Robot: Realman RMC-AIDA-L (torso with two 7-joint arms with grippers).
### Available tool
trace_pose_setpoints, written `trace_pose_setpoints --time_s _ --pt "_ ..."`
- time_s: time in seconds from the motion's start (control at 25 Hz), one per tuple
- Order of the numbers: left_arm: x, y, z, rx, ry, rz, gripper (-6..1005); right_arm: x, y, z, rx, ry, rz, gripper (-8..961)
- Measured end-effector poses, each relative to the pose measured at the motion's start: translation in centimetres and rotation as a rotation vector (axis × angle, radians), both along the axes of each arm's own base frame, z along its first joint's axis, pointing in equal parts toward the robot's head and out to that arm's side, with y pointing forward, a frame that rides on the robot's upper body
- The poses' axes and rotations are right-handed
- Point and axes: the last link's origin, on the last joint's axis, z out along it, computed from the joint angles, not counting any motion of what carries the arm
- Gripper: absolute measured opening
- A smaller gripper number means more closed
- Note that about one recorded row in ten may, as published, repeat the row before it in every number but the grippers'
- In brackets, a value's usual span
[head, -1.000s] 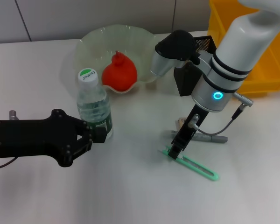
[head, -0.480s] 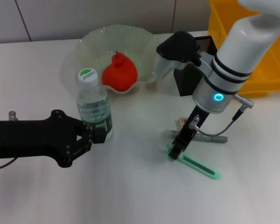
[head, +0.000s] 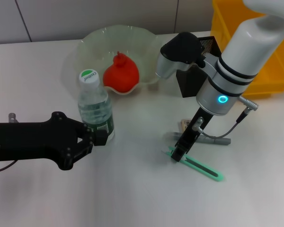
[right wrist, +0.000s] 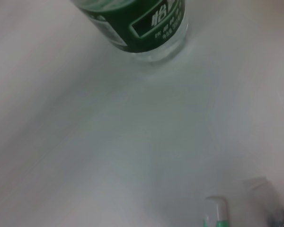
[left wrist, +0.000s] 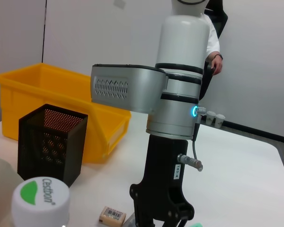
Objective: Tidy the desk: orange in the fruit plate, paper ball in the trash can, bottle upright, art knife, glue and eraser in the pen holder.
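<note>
— How many of each thing?

— One bottle [head: 95, 105], upright on the table [head: 132, 189] with its white-and-green cap on. One orange [head: 121, 74], one green art knife [head: 199, 166], one grey glue pen [head: 213, 139], one eraser [left wrist: 112, 215]. One fruit plate [head: 92, 45], one black mesh pen holder [left wrist: 52, 142], one yellow bin [head: 270, 71].

— What is in the containers?

— The orange lies in the fruit plate. The head view does not show the pen holder's inside.

— And the hands?

— The left hand [head: 87, 139] is closed beside the bottle, level with its label. The right hand [head: 180, 152] stands over the far end of the art knife, which lies flat on the table; its fingers look close together, but I cannot tell whether they grip anything.

— Anything one view adds?

— The left wrist view shows the eraser's label plainly, beside the right hand's base; in the head view that arm largely hides it. The right wrist view shows the bottle's base resting on the table, and possibly the knife's tip at the frame's edge.
</note>
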Motion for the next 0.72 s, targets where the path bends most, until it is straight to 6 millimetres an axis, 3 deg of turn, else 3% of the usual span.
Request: trace_pose_setpoints --time_s 0.72 --pt "-0.1 0.0 0.0 0.0 0.001 0.003 -1 -1.2 -0.3 2.0 0.012 0.064 0.004 162"
